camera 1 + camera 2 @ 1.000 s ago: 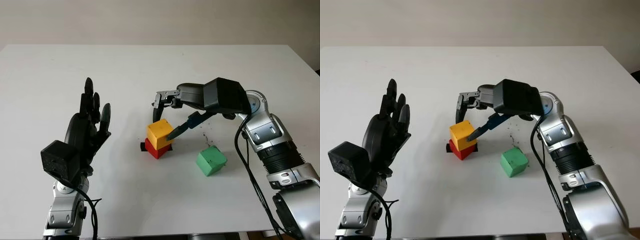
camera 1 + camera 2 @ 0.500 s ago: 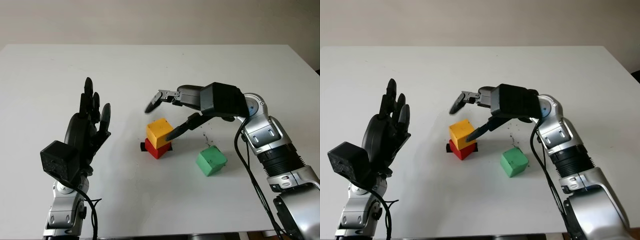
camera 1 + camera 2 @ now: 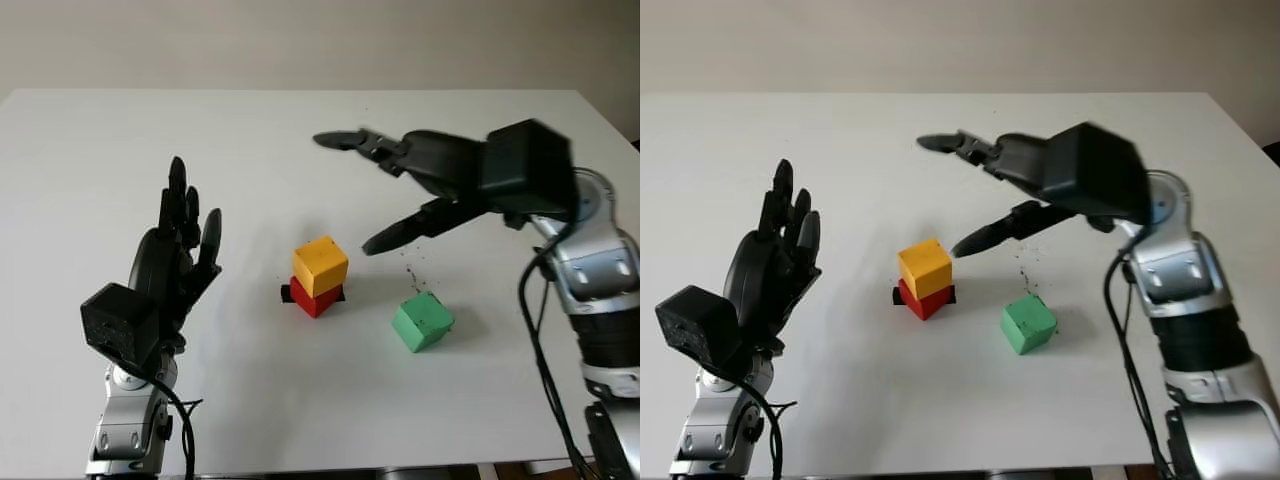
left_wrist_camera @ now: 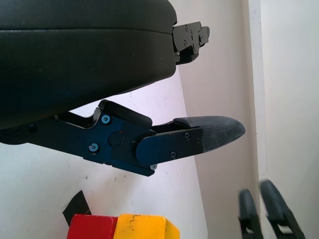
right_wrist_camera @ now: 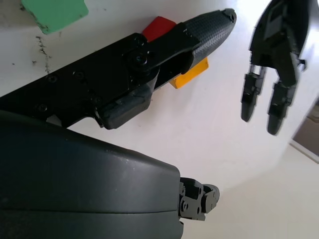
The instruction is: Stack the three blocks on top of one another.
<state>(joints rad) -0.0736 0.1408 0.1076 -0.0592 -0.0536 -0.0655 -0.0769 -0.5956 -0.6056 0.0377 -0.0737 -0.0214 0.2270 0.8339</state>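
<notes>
Right hand (image 3: 372,190) open above the worktop (image 3: 300,130), holding nothing. Yellow block (image 3: 320,265) stacked on red block (image 3: 312,299) just below its lower fingers (image 3: 400,231); green block (image 3: 422,321) beside, apart. Left hand (image 3: 175,262) open, raised well left of them.

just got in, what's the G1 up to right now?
Stacking blocks. The yellow block sits on the red block mid-table; the green block is alone on the table to their right, not yet stacked. The right hand is open, raised above and behind the stack, holding nothing. The left hand is open, held up at the left, idle.
</notes>
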